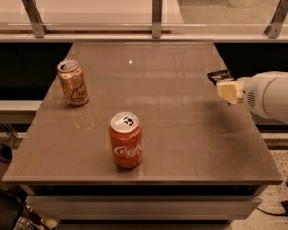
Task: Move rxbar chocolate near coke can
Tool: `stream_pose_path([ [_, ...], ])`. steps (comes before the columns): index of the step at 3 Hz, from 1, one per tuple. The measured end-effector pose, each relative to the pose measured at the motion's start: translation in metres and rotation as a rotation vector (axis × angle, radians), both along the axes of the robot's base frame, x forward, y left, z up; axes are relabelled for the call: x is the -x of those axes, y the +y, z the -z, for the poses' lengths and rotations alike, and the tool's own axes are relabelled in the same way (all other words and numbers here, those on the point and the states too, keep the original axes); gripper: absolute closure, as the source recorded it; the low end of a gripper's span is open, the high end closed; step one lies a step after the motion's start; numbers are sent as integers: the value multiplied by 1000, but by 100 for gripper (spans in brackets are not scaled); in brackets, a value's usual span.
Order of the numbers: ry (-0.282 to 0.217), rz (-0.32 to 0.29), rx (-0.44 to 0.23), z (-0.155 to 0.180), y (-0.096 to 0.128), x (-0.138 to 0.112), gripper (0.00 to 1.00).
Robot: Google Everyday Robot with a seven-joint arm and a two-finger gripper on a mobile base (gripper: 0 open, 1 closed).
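Observation:
The rxbar chocolate (220, 75) is a small flat black bar sticking out of the tip of my gripper (227, 89) at the table's right edge. The gripper is shut on it and holds it well above the surface. My white arm (271, 96) comes in from the right. The coke can (126, 140), red-orange with white script, stands upright near the table's front, left of centre and far from the gripper.
A tan-gold can (73, 83) with dark script stands upright at the left side of the brown table (182, 128). A railing with metal posts (156, 9) runs behind the table. The floor drops off past the right edge.

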State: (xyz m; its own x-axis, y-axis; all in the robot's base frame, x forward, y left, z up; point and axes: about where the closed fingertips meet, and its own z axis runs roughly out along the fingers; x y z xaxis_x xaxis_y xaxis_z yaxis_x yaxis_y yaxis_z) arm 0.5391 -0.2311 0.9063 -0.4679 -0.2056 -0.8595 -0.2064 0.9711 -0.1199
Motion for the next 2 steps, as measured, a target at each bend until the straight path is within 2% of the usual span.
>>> stream_pose_path([
  [2, 40, -105, 9, 2, 37, 33, 100],
])
